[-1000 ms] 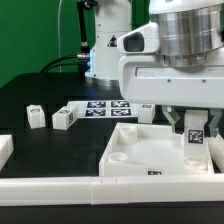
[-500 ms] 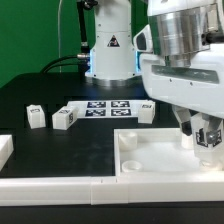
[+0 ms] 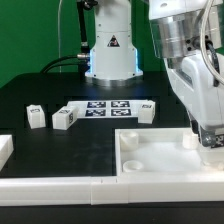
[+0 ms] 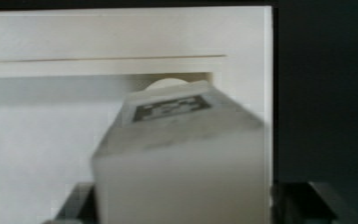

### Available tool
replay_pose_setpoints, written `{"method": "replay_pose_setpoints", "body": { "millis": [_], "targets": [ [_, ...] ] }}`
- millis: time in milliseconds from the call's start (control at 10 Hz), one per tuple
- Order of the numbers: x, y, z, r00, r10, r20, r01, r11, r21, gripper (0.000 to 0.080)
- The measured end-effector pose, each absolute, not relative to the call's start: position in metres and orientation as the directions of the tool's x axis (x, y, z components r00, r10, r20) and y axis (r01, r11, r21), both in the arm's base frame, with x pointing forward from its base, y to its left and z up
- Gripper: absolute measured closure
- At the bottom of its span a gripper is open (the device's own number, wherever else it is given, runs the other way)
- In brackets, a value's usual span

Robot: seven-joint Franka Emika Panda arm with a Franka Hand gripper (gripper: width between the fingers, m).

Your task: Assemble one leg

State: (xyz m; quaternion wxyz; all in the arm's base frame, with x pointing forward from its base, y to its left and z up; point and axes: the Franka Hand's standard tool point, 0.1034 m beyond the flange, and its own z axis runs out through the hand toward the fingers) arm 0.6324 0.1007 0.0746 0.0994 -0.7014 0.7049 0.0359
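My gripper [image 3: 209, 137] hangs over the right end of the large white panel [image 3: 150, 158], at the exterior view's right. It is shut on a white leg [image 4: 181, 150] whose tag [image 4: 171, 106] faces the wrist camera. In the wrist view the leg fills the space between the dark fingers [image 4: 311, 203] and points at a round recess [image 4: 163, 84] of the panel [image 4: 51, 110]. Three more legs stand on the black table: two at the left [image 3: 36, 116] [image 3: 65, 117] and one by the marker board [image 3: 146, 110].
The marker board [image 3: 104, 106] lies in the middle of the table behind the panel. A low white wall [image 3: 60, 186] runs along the front edge, with a white block [image 3: 5, 149] at the far left. The robot base [image 3: 110, 50] stands behind.
The gripper has moved towards the exterior view's right with the leg and the wrist has tilted. The leg now sits lower, close to the panel's right corner.
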Motion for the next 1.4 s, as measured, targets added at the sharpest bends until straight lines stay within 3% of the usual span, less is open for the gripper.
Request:
{"method": "replay_pose_setpoints", "body": {
  "millis": [100, 200, 300, 600, 900, 1100, 1400],
  "targets": [
    [0.632, 0.101, 0.075, 0.006, -0.982, -0.190, -0.996, 0.011, -0.089, 0.0268],
    [0.632, 0.102, 0.075, 0.037, -0.981, -0.188, -0.995, -0.020, -0.095, 0.0268],
    [0.632, 0.105, 0.075, 0.061, -0.980, -0.188, -0.994, -0.043, -0.099, 0.0171],
    [0.629, 0.109, 0.073, 0.459, -0.878, -0.136, -0.885, -0.437, -0.163, 0.0151],
    [0.629, 0.108, 0.072, 0.729, -0.681, -0.064, -0.678, -0.707, -0.198, 0.0150],
    [0.626, 0.111, 0.072, 0.875, -0.484, -0.012, -0.477, -0.856, -0.199, 0.0150],
    [0.625, 0.112, 0.071, 0.981, -0.192, 0.037, -0.183, -0.970, -0.161, 0.0150]
  ]
}}
